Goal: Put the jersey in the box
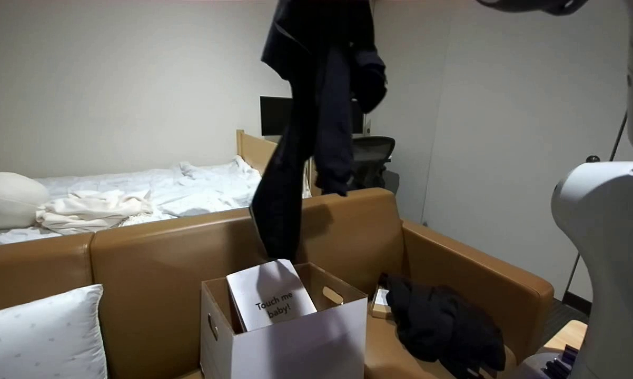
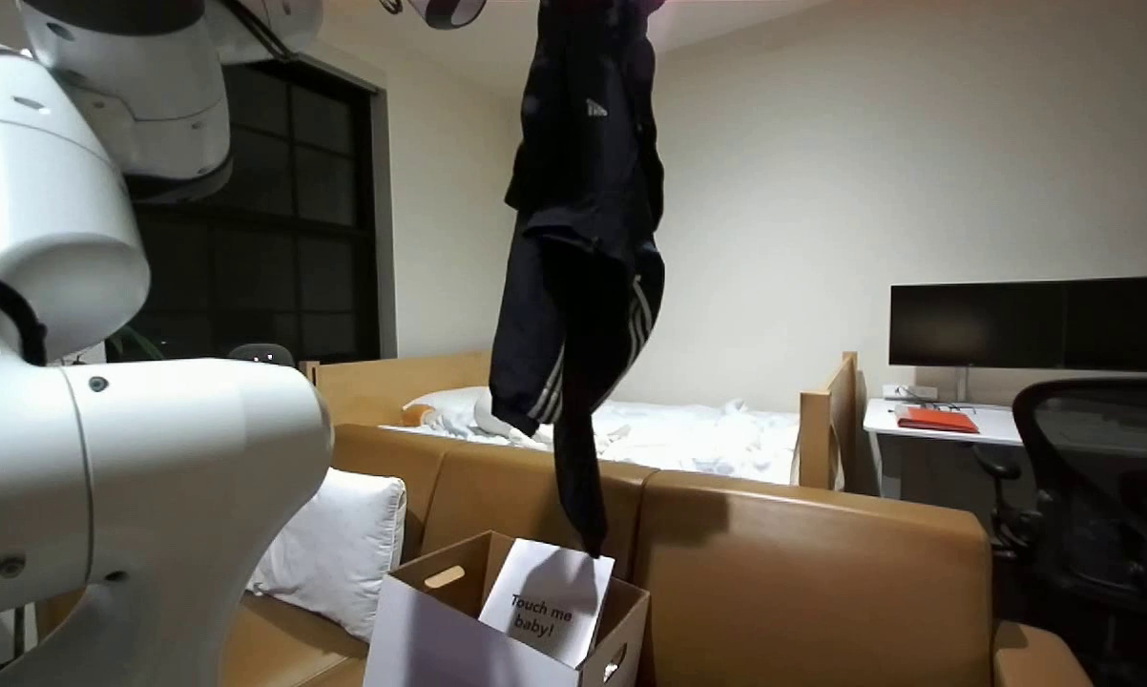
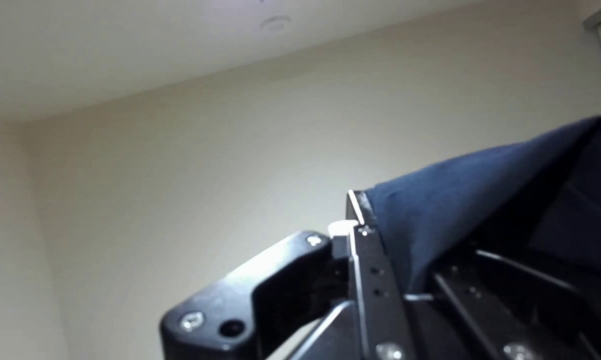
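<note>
One black jersey (image 2: 585, 191) hangs above an open box (image 1: 300, 347) on a tan sofa (image 1: 158, 268), held aloft by my pincer (image 3: 398, 250), which is clamped on a gathered fold of it. I grip it high, I judge, so the dangling ends can clear the rim and go in first. In both exterior views the lowest tip hangs by the top of the card (image 1: 272, 295) leaning inside; whether the two touch I cannot tell. The box sits mouth up, ready for the drop, while the bulk of the jersey hangs well above it. What remains, by my reckoning, is to lower, centre and let go; a sleeve could catch on the tilted card or flop over the side.

The fabric is limp and matte, drawn by its own weight into long, narrow folds, bluish where it fans out from my grip, with pale stripes along what looks like a sleeve and a small light mark higher up. The box is stiff board, white outside and brown within, with rounded handholes. The smooth white card reads "Touch me baby!" Near the box, a dark cloth (image 1: 445, 321) lies in a soft, crumpled heap on the seat.
</note>
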